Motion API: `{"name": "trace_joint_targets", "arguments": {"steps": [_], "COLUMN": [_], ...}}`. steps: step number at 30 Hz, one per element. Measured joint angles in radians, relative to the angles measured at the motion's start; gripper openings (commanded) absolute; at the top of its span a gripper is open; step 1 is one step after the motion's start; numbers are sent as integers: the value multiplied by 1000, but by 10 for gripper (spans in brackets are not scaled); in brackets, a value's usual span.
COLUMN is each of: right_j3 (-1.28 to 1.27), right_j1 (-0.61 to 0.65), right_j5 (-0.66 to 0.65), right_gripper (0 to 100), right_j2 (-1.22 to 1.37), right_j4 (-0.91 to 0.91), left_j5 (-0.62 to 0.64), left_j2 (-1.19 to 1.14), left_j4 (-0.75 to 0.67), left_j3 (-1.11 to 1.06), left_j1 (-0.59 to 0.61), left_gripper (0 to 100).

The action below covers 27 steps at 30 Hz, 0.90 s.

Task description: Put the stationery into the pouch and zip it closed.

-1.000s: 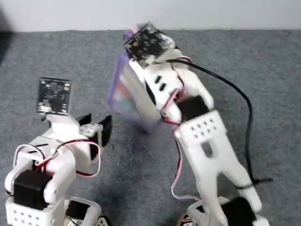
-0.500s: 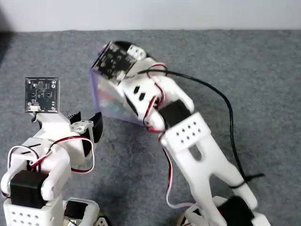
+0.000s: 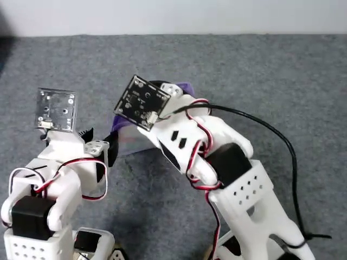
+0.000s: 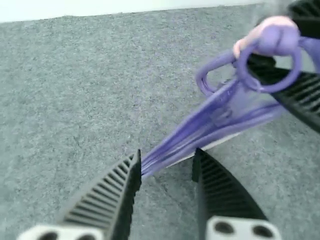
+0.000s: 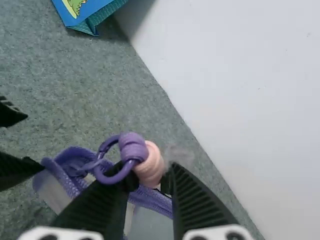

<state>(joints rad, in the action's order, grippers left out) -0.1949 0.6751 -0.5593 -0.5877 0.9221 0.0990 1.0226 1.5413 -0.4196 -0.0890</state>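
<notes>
A purple-edged clear pouch [image 3: 120, 130] hangs tilted well above the grey surface [image 3: 271, 81], between the two arms. The right end effector [image 5: 147, 177] is clamped on its top edge, beside the zip pull [image 5: 132, 150], a purple ring with a pink bead. The pouch's far corner lies between the parted jaws of the left end effector [image 4: 167, 155], not yet gripped.

A second ago the right arm held the pouch upright, farther back. It has since swung the pouch down and toward the left arm. This looks like a handover to brace one end for zipping. Its contents cannot be made out.
</notes>
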Motion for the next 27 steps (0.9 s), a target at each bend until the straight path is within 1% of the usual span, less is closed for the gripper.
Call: {"name": "trace_joint_targets", "arguments": {"steps": [3, 7, 15, 19, 22, 27], "right_j3": [-57, -138, -262, -305, -321, -328], "right_j1": [-3, 6, 3, 0, -2, -3], "right_j5": [0, 0, 0, 0, 0, 0], "right_gripper": [7, 7, 7, 7, 7, 7], "right_j2": [-57, -141, -307, -364, -391, -423], "right_j4": [-3, -5, 2, 2, 3, 5], "left_j5": [-11, -14, -15, -15, -15, -15], "left_j2": [5, 0, 0, 5, 8, 11], "left_j4": [0, 0, -11, -38, -78, -153], "left_j3": [0, 0, 0, -23, -55, -109], "left_j1": [-55, -137, -173, -213, -269, -325], "left_gripper": [175, 229, 229, 178, 141, 91]}}
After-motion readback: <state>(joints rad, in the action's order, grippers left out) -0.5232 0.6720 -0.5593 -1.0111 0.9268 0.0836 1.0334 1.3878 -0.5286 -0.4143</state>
